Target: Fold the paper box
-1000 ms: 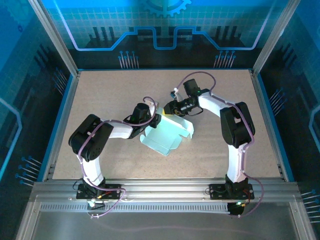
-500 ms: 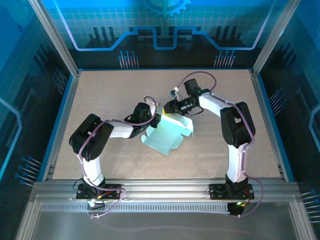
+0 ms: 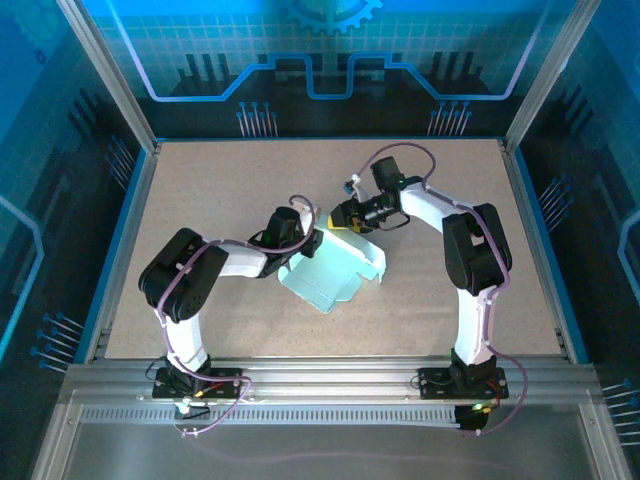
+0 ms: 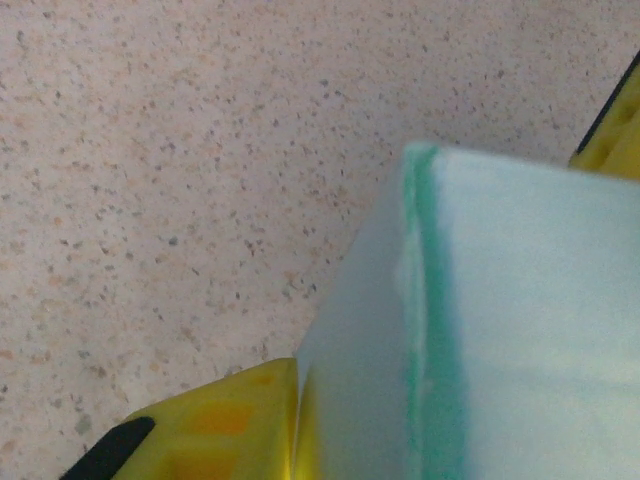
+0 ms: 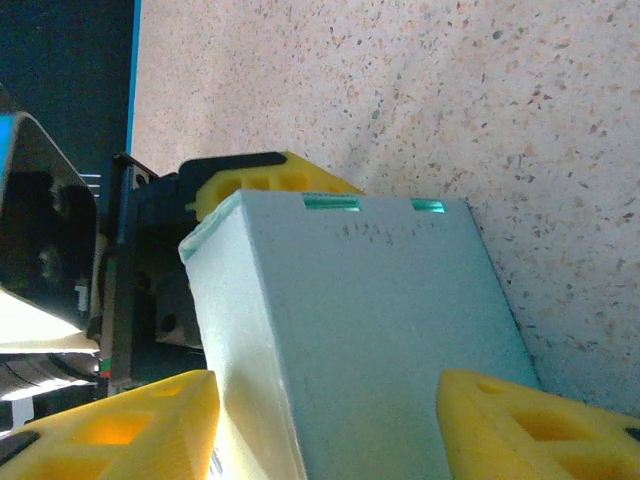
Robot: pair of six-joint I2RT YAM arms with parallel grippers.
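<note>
The paper box [image 3: 335, 272] is pale mint card, partly folded, lying mid-table between both arms. My left gripper [image 3: 311, 243] is at its left far corner. In the left wrist view a yellow finger [image 4: 200, 430] presses against a raised card wall [image 4: 520, 300], so the left gripper [image 4: 300, 400] looks shut on that wall. My right gripper [image 3: 346, 220] comes in from the far side. Its two yellow fingers straddle the box [image 5: 370, 300], and the right gripper [image 5: 328, 385] is part open. The left gripper's yellow finger [image 5: 265, 178] shows behind the box.
The speckled tabletop [image 3: 220, 190] is bounded by a blue rail [image 3: 118, 250] on the left and a metal frame [image 3: 320, 375] at the near edge. Both arm bases stand at that near edge.
The box has shifted and turned slightly, its near corner a little further left. The right gripper has drifted a touch to the right. Both grippers stay on the box.
</note>
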